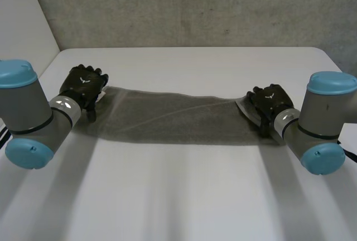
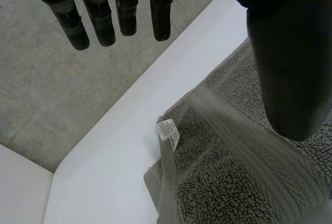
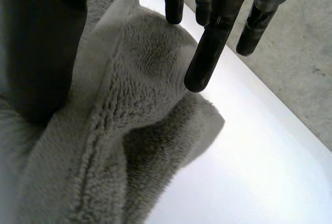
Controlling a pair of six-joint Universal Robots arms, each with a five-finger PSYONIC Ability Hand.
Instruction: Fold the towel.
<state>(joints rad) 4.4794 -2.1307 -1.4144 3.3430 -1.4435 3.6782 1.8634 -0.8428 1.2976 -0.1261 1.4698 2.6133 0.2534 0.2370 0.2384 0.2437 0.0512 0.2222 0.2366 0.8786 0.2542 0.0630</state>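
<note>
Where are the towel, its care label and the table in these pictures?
towel (image 1: 167,121), head view, its middle.
care label (image 2: 168,133), left wrist view, its printed face.
table (image 1: 195,196), head view, bare near surface.

towel (image 1: 167,115) on table (image 1: 184,196) | left robot hand (image 1: 83,85): left end | right robot hand (image 1: 271,101): right end

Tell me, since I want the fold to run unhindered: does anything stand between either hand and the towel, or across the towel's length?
Nothing visible does. The left hand is at one end of the towel, the right hand at the other, and nothing lies on the towel between them.
</note>
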